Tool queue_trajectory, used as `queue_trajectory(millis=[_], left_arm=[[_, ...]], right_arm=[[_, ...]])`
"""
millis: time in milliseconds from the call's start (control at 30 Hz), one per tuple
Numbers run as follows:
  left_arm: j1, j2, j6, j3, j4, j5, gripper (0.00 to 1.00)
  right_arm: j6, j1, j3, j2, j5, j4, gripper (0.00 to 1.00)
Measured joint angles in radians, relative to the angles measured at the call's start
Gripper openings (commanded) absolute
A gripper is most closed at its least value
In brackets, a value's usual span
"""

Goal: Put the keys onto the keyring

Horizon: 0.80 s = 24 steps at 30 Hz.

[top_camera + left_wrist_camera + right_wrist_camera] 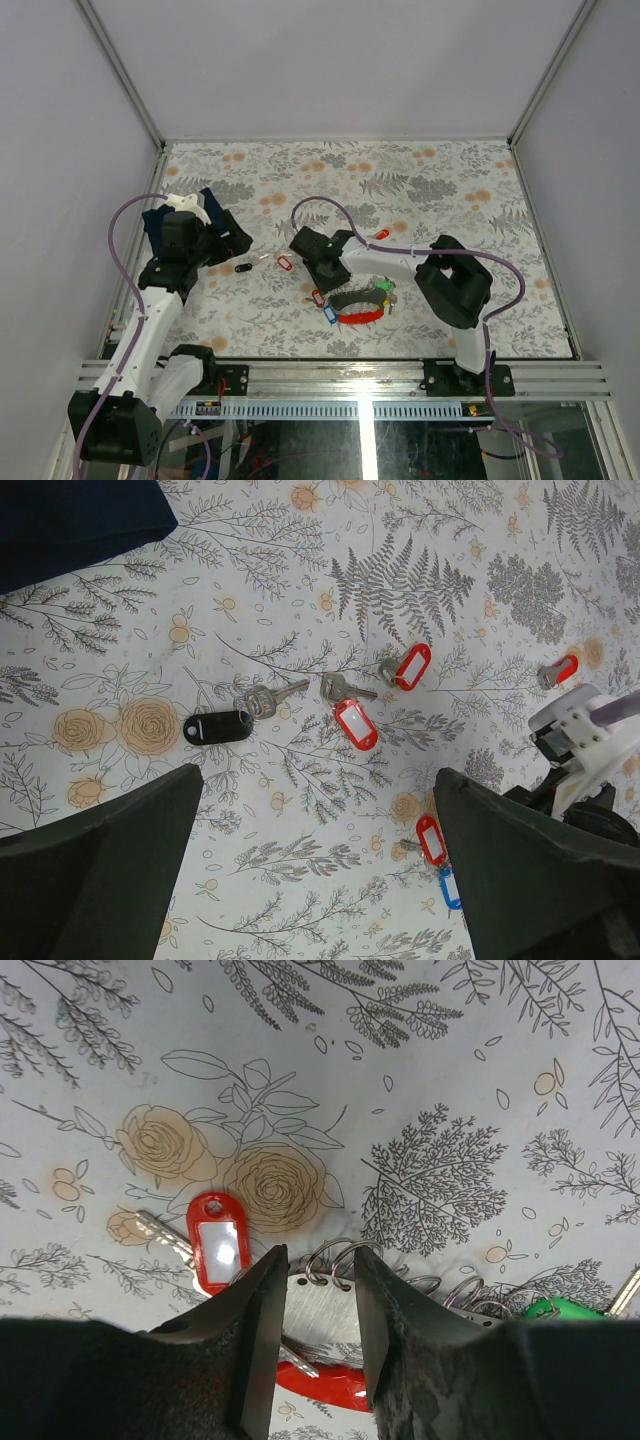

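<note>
The keyring's grey fob (320,1305) lies flat on the floral table with several wire rings (340,1258) along its edge and a red strap (325,1385) below it. My right gripper (320,1255) stands open just over the fob, one finger on each side of a ring pair. A red-tagged key (218,1243) lies to its left and a green tag (555,1308) to its right. My left gripper (320,880) hangs wide open above loose keys: a black-tagged key (217,726) and red-tagged keys (356,724), (411,666). From above, the keyring (358,312) sits under the right gripper (326,272).
A dark blue object (70,520) lies at the far left beside the left arm (180,250). Another red-tagged key (381,235) rests behind the right arm. A red (430,840) and a blue tag (450,888) lie by the left gripper's right finger. Metal frame rails border the table.
</note>
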State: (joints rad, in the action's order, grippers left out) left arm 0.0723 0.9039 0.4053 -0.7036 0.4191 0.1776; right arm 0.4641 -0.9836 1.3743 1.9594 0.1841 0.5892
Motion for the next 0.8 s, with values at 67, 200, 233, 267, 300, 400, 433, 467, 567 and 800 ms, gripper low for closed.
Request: queue_trajectory(millis=[67, 200, 233, 267, 300, 400, 433, 467, 567, 800], left_arm=[[0.0, 0.0, 0.0, 0.0, 0.0, 0.0, 1.0], [0.0, 0.0, 0.0, 0.0, 0.0, 0.0, 1.0], [0.0, 0.0, 0.0, 0.0, 0.0, 0.001, 1.0], [0.0, 0.0, 0.0, 0.0, 0.0, 0.0, 1.0], [0.0, 0.0, 0.0, 0.0, 0.0, 0.001, 1.0], [0.0, 0.0, 0.0, 0.0, 0.0, 0.001, 1.0], [0.0, 0.0, 0.0, 0.002, 0.0, 0.001, 1.0], [0.0, 0.0, 0.0, 0.002, 0.0, 0.001, 1.0], [0.0, 0.0, 0.0, 0.003, 0.0, 0.001, 1.0], [0.0, -0.002, 0.0, 0.004, 0.0, 0.001, 1.0]], right_arm=[[0.0, -0.003, 0.001, 0.007, 0.007, 0.008, 0.39], [0.001, -0.006, 0.003, 0.01, 0.009, 0.022, 0.37], [0.0, -0.007, 0.006, 0.011, 0.009, 0.027, 0.35], [0.0, -0.007, 0.012, 0.019, 0.01, 0.031, 0.33], [0.0, -0.007, 0.014, 0.021, 0.009, 0.032, 0.3], [0.002, -0.008, 0.019, 0.033, 0.011, 0.036, 0.23], [0.003, -0.008, 0.019, 0.034, 0.014, 0.039, 0.2], [0.004, -0.008, 0.019, 0.034, 0.016, 0.043, 0.17], [0.006, -0.009, 0.02, 0.034, 0.021, 0.05, 0.08], [0.003, -0.011, 0.021, 0.023, 0.057, 0.048, 0.0]])
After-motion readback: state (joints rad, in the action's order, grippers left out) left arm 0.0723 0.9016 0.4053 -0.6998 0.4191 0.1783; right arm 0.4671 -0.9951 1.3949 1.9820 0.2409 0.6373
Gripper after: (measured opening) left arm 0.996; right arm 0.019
